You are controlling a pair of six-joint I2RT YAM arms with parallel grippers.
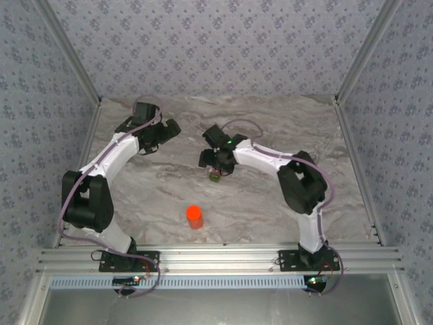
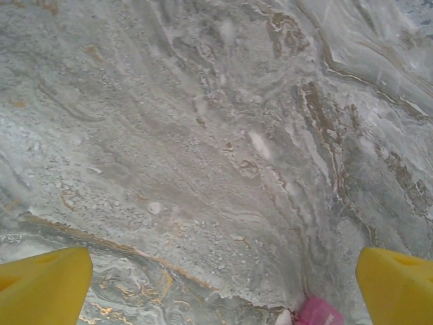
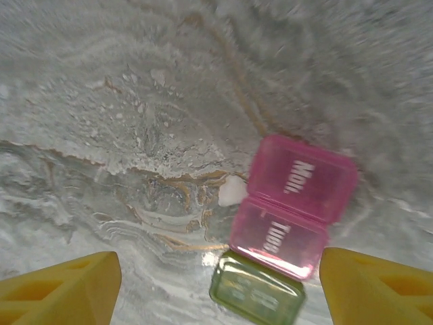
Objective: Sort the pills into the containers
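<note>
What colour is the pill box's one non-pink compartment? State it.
Olive-green compartment; the right wrist view shows it best.

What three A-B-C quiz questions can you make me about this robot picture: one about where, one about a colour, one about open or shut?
1. Where is the bottle?
A. on the wall
B. on the table
C. on an arm

2. What colour is the part of the box marked "Mon."?
A. blue
B. black
C. pink

3. How is the left gripper?
A. open
B. shut on a pill
C. shut on the bottle

Answers:
1 B, it stands upright on the table, between the arms.
2 C, the right wrist view shows that lettering on a pink lid.
3 A, its yellow fingers stand wide apart.
</note>
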